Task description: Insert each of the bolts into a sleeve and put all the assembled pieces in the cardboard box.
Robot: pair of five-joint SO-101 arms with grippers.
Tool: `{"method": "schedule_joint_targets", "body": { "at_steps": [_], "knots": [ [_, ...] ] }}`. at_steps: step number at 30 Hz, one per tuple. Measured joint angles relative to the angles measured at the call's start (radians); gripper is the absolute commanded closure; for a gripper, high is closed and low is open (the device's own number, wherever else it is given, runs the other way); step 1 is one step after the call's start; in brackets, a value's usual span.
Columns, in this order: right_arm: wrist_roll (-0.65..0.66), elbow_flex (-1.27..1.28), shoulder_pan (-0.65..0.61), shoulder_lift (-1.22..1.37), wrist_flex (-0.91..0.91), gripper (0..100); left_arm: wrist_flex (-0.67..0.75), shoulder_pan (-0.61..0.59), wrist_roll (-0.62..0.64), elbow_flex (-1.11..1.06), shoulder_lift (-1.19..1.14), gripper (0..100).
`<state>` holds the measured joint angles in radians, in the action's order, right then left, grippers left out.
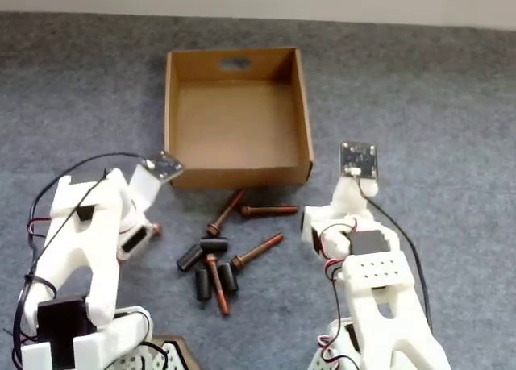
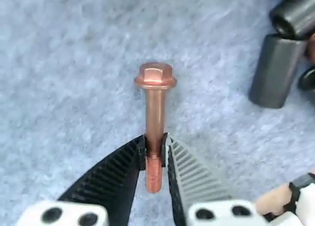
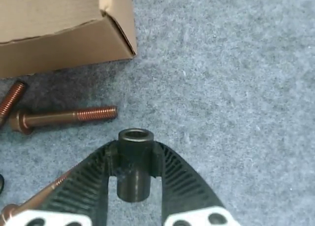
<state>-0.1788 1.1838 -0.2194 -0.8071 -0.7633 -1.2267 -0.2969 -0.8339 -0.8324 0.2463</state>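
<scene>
Left end effector point(image 2: 155, 152) pinches a bolt point(image 2: 155, 105), right end effector point(image 3: 134, 154) pinches a sleeve point(image 3: 134, 179); next, probably, bolt must line up with bore.

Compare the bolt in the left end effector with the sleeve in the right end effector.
The bolt is copper-coloured, the sleeve black. The bolt is a slim shank with a hex head and threaded tip; the sleeve is a stubby hollow tube. Both are clamped: the bolt in the left end effector, the sleeve in the right end effector.
</scene>
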Motion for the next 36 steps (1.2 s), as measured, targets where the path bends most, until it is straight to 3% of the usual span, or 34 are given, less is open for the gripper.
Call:
{"method": "schedule_joint_targets", "body": {
  "at_steps": [7,13,28,30,33,36],
  "knots": [
    [0.000,0.000,0.000,0.000,0.000,99.2,0.000,0.075,0.034,0.000,-0.002,93],
    [0.000,0.000,0.000,0.000,0.000,99.2,0.127,0.141,0.140,0.000,-0.002,82],
    [0.000,0.000,0.000,0.000,0.000,99.2,0.339,0.193,0.147,-0.114,0.003,82],
    [0.000,0.000,0.000,0.000,0.000,99.2,0.345,0.203,0.147,-0.114,0.003,85],
    [0.000,0.000,0.000,0.000,0.000,99.2,0.347,0.215,0.147,-0.115,0.003,99],
    [0.000,0.000,0.000,0.000,0.000,99.2,0.345,0.259,0.149,-0.123,0.002,97]
  ]
}}
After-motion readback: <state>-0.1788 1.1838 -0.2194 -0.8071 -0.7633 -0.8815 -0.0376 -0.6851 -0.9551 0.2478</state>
